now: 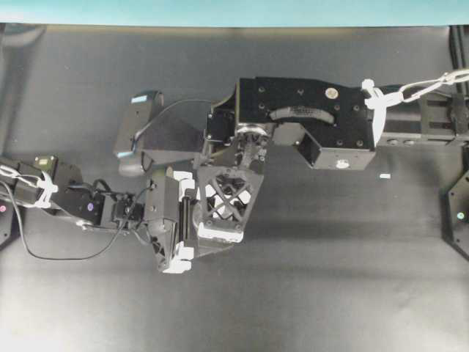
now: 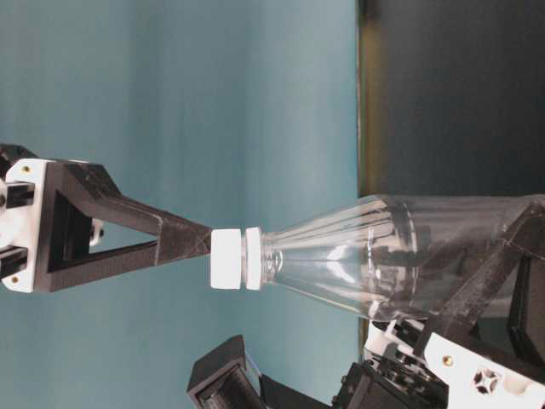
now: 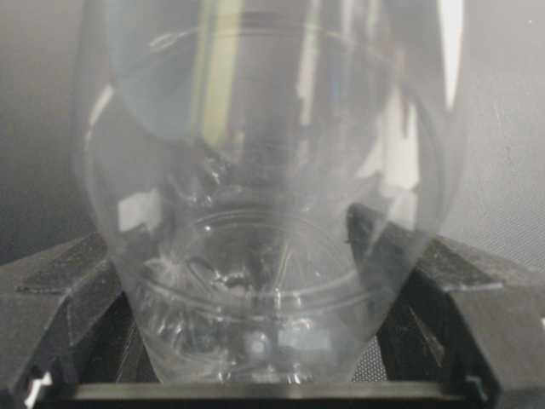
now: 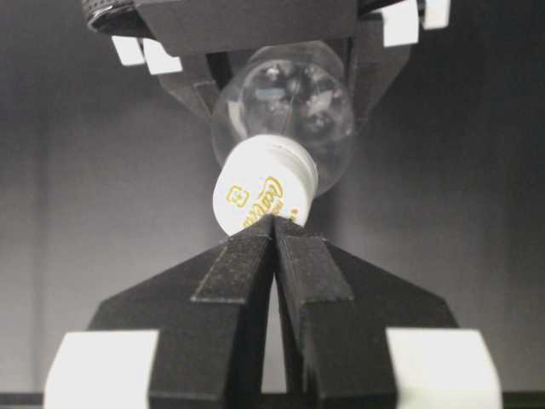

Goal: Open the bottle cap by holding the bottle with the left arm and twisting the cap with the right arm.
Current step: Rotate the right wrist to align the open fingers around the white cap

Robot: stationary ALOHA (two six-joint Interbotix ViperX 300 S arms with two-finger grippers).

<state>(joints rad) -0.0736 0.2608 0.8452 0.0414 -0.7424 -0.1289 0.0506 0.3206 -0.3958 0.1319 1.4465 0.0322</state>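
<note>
Right claw point(image 4: 274, 223) nearest, tips pressed together, empty, touching cap point(image 4: 264, 194) at its 6 o'clock. Bottle point(image 2: 383, 256) clamped around body by left claw point(image 3: 272, 341), on surface. Better: reopen, straddle cap squarely, then twist.

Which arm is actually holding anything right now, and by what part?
Left gripper holds the bottle by its clear body, near the base. Right gripper is shut with its jaws together at the bottle cap, not around it, so it holds nothing.

One camera looks straight down; another sits at table level, turned sideways. Both wrist cameras face the bottle point(image 4: 285, 111) closely, the left from the side, the right from above.
</note>
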